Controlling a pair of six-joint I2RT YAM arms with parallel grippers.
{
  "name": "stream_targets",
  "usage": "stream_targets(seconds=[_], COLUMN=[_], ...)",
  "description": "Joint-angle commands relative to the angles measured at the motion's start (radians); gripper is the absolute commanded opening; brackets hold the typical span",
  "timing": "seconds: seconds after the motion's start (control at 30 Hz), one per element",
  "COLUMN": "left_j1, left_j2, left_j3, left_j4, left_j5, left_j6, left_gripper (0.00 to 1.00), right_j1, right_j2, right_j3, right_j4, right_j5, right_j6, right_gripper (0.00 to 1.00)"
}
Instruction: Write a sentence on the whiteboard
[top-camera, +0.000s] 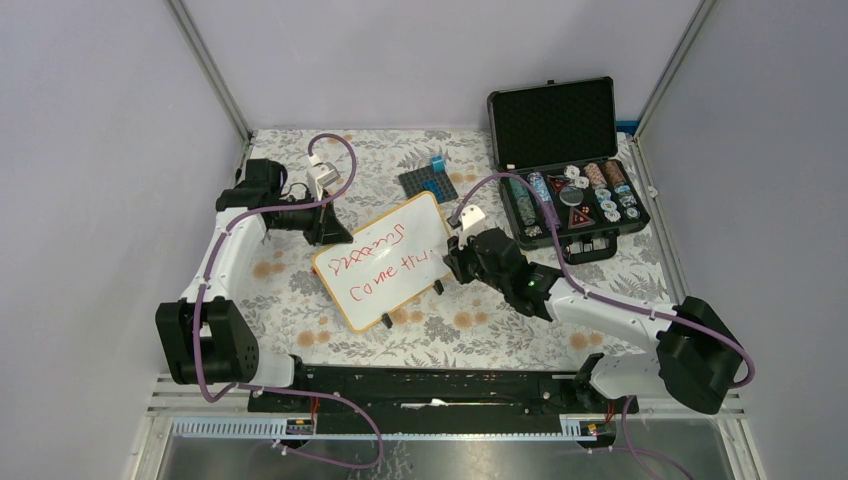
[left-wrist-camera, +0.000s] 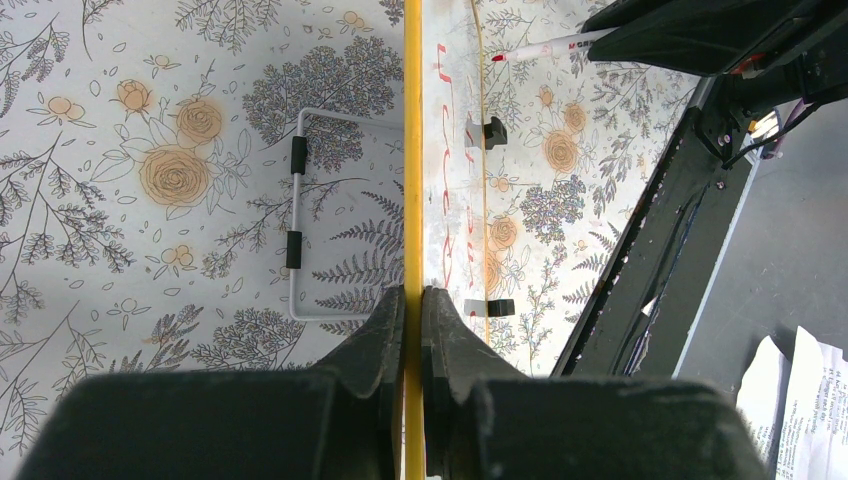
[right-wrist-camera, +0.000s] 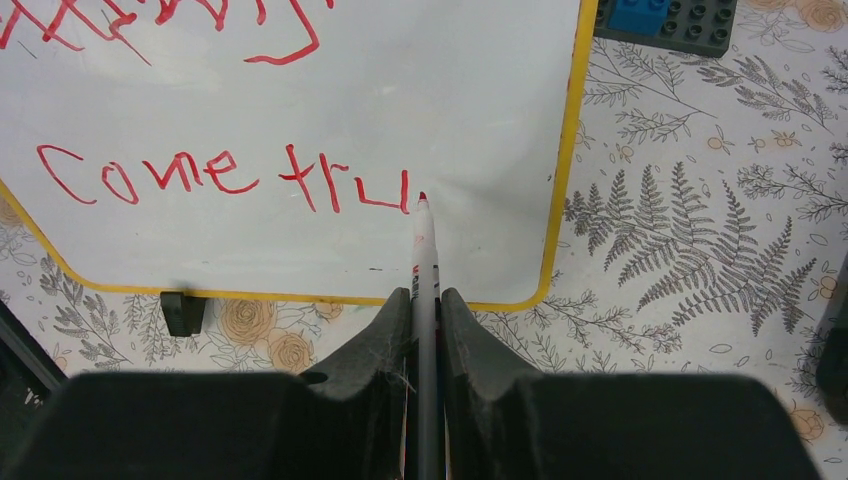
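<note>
Right gripper (right-wrist-camera: 425, 298) pinching marker (right-wrist-camera: 424, 245), tip meeting board (right-wrist-camera: 460, 90) just after "tru", apparently extending sentence (right-wrist-camera: 220, 175). Board sitting mid-table between arms. Left gripper (left-wrist-camera: 412, 300) clamping board's frame edge, likely steadying it against marker pressure. Case (top-camera: 570, 170) lying open beyond.

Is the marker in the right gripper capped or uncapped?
Uncapped: the marker shows a bare red tip at the whiteboard, right after the unfinished sentence.

Glossy smooth whiteboard (right-wrist-camera: 480, 120), matt black plastic right gripper (right-wrist-camera: 425, 293).
</note>
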Motion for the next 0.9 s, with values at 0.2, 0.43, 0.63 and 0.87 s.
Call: stream_targets(seconds=[0.2, 0.43, 0.63, 0.87], left_j1=[-0.019, -0.019, -0.019, -0.018], left_j2=[-0.007, -0.003, -0.004, -0.002], left_j3=[-0.011, -0.013, -0.014, -0.013], left_j4=[-0.003, -0.002, -0.002, -0.002], left_j5=[-0.019, -0.018, -0.023, -0.021], left_j6=[0.028, 0.029, 0.029, 0.030], left_gripper=[0.00, 0.00, 0.00, 0.00], right_j1=[-0.011, -0.011, -0.014, -0.032], right_j2=[0.044, 0.062, 0.077, 0.056], right_j3=[0.037, 0.043, 0.043, 0.046], right_j4=[0.028, 0.040, 0.043, 0.012], right_j5=[0.023, 0.023, 0.036, 0.068], right_j6=[-0.004, -0.007, -0.002, -0.003], right_gripper=[0.00, 0.00, 0.00, 0.00])
